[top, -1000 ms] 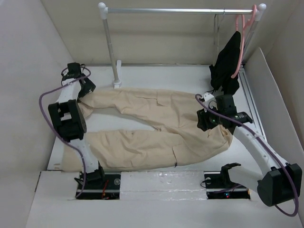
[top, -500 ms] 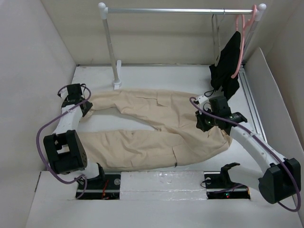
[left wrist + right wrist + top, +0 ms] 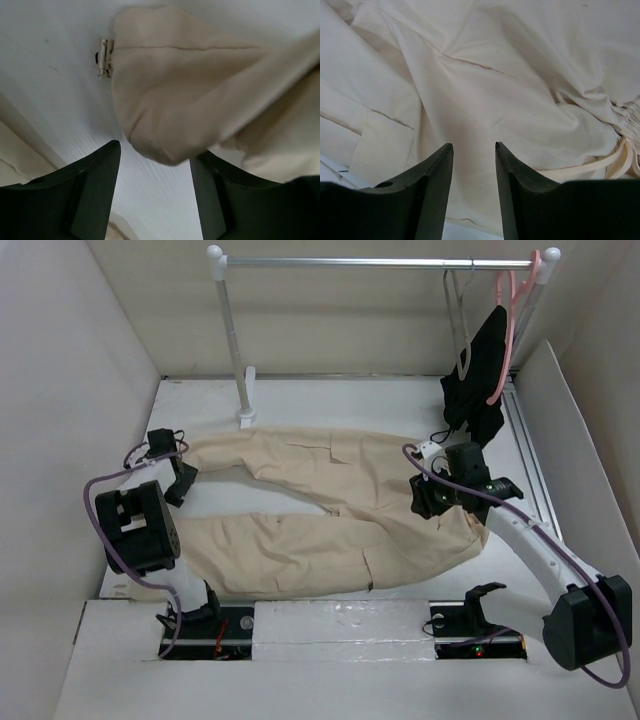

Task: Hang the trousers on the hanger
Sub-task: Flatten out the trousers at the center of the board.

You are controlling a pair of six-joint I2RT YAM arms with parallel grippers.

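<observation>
left pincer (image 3: 155,152), apart, frames the trousers' (image 3: 320,500) cuff (image 3: 165,100) by the tabletop's (image 3: 300,405) left edge; right pincer (image 3: 474,146), apart, hovers over the waist (image 3: 545,115). each should bite deep into fabric before lifting.

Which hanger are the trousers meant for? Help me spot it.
Follow the metal rail across the back to its right end. Two hangers hang there: it is the thin grey wire hanger, just left of the thicker pink hanger with the black garment.
</observation>
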